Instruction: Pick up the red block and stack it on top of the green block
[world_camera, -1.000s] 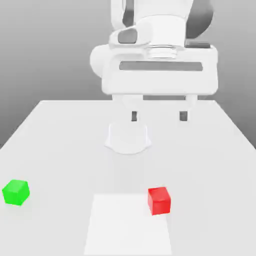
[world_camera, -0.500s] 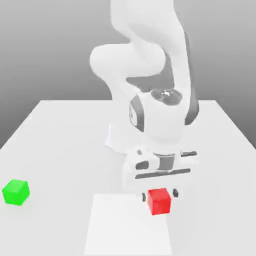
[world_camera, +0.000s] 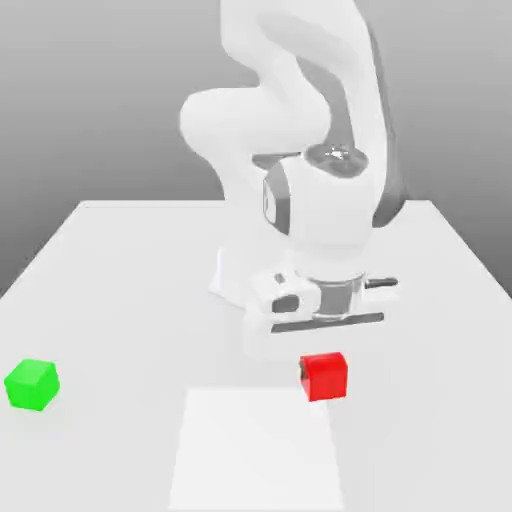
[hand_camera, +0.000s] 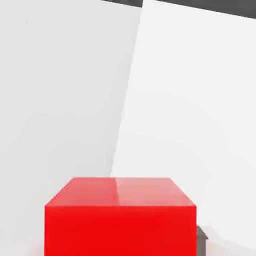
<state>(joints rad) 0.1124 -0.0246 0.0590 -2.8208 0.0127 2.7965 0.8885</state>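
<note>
The red block (world_camera: 325, 376) hangs just above the table, over the far right corner of a paler patch. My gripper (world_camera: 325, 366) comes straight down onto it and is shut on it, the white hand directly over the cube. In the hand view the red block (hand_camera: 120, 220) sits close up, with a dark finger pad (hand_camera: 201, 241) against one side. The green block (world_camera: 32, 385) rests on the table far off at the exterior view's left, well apart from the gripper.
The white table (world_camera: 120, 280) stretches across the view. A paler rectangular patch (world_camera: 255, 455) lies at its front middle. The arm's round base (world_camera: 235, 280) stands behind the hand at mid-table.
The arm dropped from high above the table onto the red block and its fingers closed on it. Since half a second ago the hand and block have risen slightly.
</note>
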